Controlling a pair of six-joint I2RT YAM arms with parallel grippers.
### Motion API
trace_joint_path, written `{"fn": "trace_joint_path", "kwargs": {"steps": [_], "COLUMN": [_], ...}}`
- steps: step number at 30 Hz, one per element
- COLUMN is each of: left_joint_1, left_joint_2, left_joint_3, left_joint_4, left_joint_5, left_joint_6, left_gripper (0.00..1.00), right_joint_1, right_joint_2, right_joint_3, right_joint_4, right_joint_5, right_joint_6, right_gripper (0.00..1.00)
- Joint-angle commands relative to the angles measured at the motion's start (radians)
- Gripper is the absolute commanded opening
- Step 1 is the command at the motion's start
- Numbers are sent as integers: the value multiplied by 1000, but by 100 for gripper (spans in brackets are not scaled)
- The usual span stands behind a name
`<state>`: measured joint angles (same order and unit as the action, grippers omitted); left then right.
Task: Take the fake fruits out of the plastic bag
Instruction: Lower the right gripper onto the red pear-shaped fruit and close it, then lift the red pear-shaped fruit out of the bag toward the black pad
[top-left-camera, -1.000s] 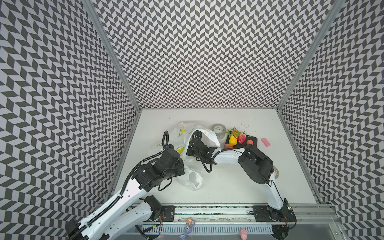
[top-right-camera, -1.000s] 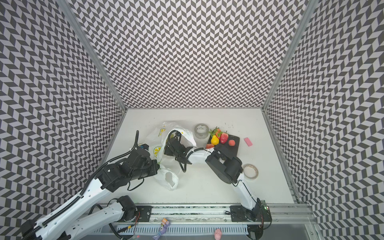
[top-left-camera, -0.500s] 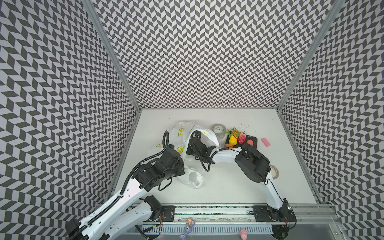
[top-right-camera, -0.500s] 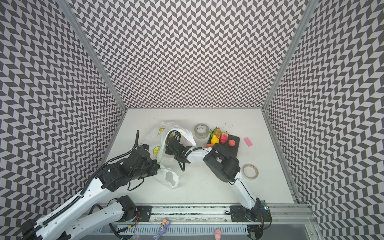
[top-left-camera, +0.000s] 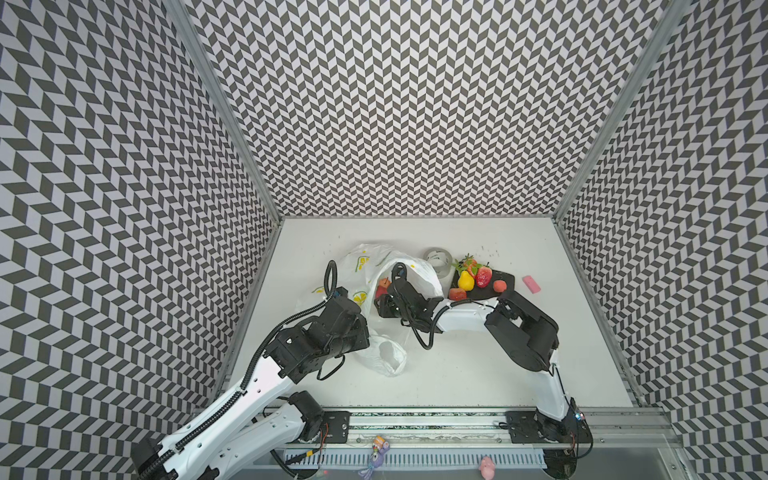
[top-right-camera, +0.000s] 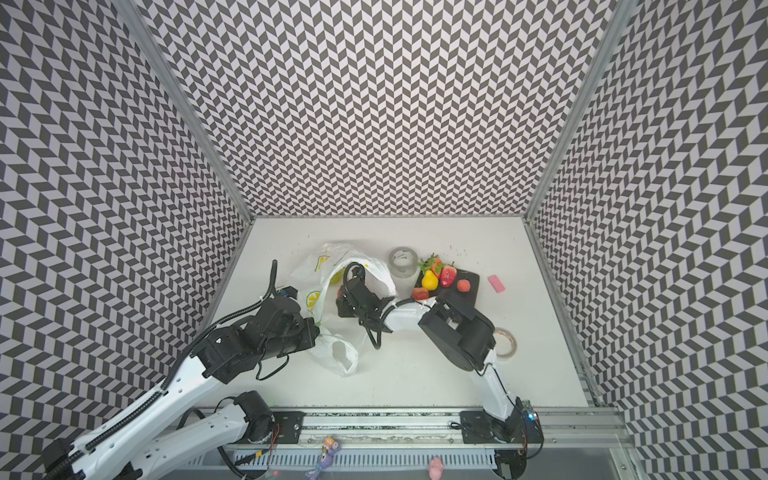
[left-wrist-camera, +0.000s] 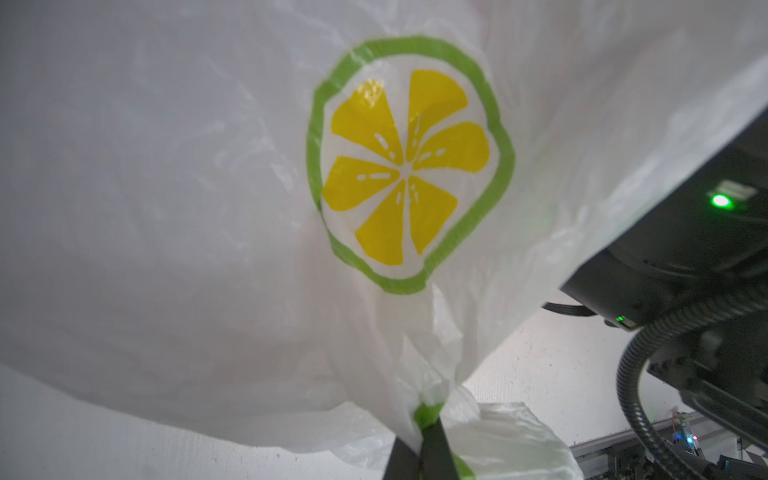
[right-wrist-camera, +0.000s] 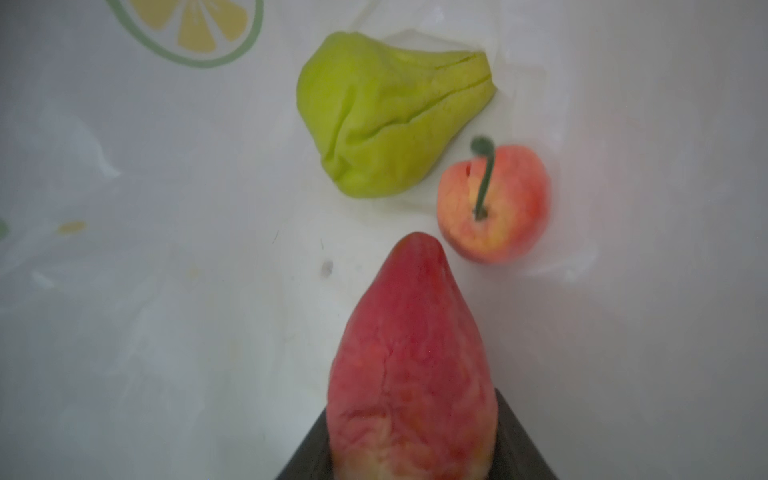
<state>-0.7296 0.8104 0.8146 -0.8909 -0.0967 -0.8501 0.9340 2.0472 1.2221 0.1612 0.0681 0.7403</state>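
The plastic bag lies crumpled at mid-table, its mouth facing the right arm. The left gripper has its fingers pressed together on a bunched fold of the bag, holding it up. The right gripper reaches inside, its dark fingers pinching a tapered red fruit. A wrinkled green fruit and a small red-yellow apple rest on the bag's film just beyond it (both untouched).

Just beside the bag stands a clear tape roll. Next to that, a black tray holds the strawberries, the yellow pear and the small round fruits. A pink block lies apart to the right, and a second tape roll sits by the right elbow. The grippers' own bodies mostly hide their tips in both top views.

Compared with a second ago, the arms and bag sit almost unchanged; the right fingers have closed in on the red fruit.

The table is plain white, enclosed by black-and-white chevron walls.
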Motion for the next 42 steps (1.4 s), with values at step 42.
{"fn": "trace_joint_path", "kwargs": {"steps": [42], "left_joint_1": [15], "left_joint_2": [-16], "left_joint_3": [-15], "left_joint_4": [70], "left_joint_5": [-35], "left_joint_6": [-4], "left_gripper": [0], "right_joint_1": [-121], "right_joint_2": [-1156], "right_joint_3": [-576], "right_joint_4": [-614], "right_joint_5": [149], "right_joint_6": [-281], "right_gripper": [38]}}
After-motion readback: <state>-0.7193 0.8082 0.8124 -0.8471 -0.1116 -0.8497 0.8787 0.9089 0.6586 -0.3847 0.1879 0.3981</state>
